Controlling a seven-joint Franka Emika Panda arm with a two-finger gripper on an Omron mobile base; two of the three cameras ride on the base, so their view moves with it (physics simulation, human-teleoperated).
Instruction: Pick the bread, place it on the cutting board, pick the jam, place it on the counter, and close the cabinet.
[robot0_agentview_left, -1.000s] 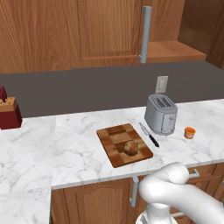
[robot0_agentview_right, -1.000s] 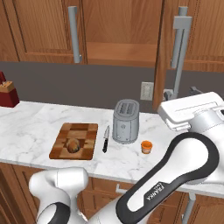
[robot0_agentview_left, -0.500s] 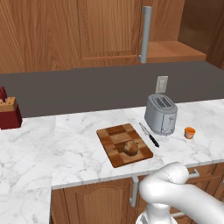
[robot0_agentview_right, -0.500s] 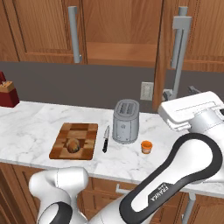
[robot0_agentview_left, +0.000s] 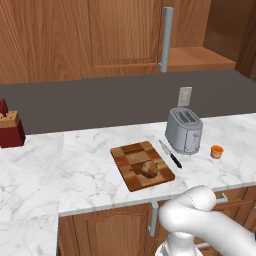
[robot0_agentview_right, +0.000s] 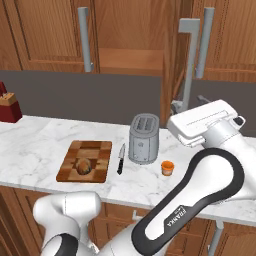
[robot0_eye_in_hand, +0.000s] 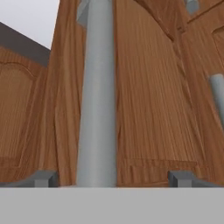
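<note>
The cabinet (robot0_agentview_right: 131, 35) is the biggest thing before us, reddish-brown, and one of its doors (robot0_agentview_right: 172, 60) stands swung out edge-on toward us, leaving an open shelf (robot0_agentview_right: 131, 61) to its left. Our claw (robot0_eye_in_hand: 111, 177) sits right up at that door's long grey bar handle (robot0_eye_in_hand: 97, 92). In the hand view the bar runs up between the two dark fingertips (robot0_eye_in_hand: 181, 178), which stand wide apart, one on either side of it. Neither tip touches the bar. The claw holds nothing. In the right base view the hand is a white block at the foot of that handle, and the tips themselves show just above that block.

Below the claw runs the counter (robot0_agentview_right: 45, 137), white marble with grey veins. The cutting board (robot0_agentview_right: 84, 161) lies on it, well down and to the left of the claw, its checkered blocks showing. The bread (robot0_agentview_right: 83, 166) rests on the board, a small brown roll, well apart from the claw. A silver toaster (robot0_agentview_right: 144, 139) stands on the counter lower left of the claw, nearer than the board, with a black-handled knife (robot0_agentview_right: 120, 160) lying between it and the board. The jam (robot0_agentview_right: 167, 168) stands on the counter just right of the toaster, below the claw and slightly to its left, upright and touching nothing else. A dark red knife block (robot0_agentview_right: 9, 107) stands far to the left.
</note>
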